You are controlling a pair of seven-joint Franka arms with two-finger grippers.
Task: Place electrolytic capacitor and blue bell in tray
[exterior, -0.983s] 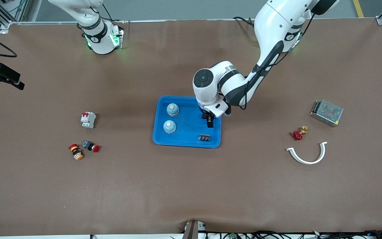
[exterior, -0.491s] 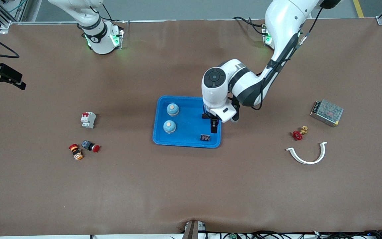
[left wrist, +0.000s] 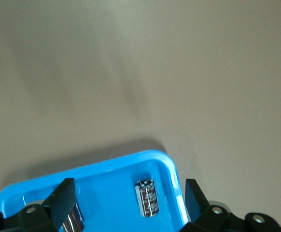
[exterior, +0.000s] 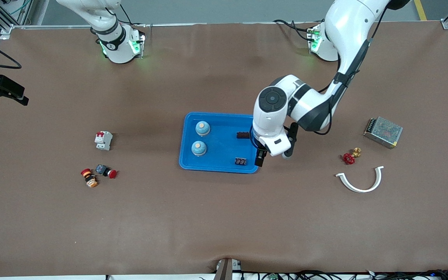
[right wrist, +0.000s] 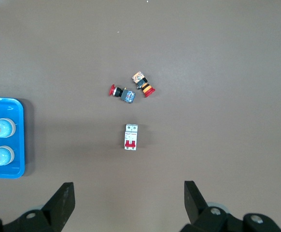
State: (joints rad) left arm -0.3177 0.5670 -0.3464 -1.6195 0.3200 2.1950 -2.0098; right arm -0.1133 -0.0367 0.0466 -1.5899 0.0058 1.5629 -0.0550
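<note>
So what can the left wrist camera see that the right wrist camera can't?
Only the left wrist view shows two black capacitors lying in the tray, one partly hidden by a finger, framed by the left gripper with its fingers open. Only the right wrist view shows two blue bells, a white breaker, two red-capped push buttons and the open right gripper. Both show the tray and the brown table.

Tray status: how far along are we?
Looks nearly done: two blue bells and two capacitors lie in the tray. The left gripper is open and empty over the tray's edge. The right gripper waits open above the circuit breaker. Other items remain on the table.
</note>
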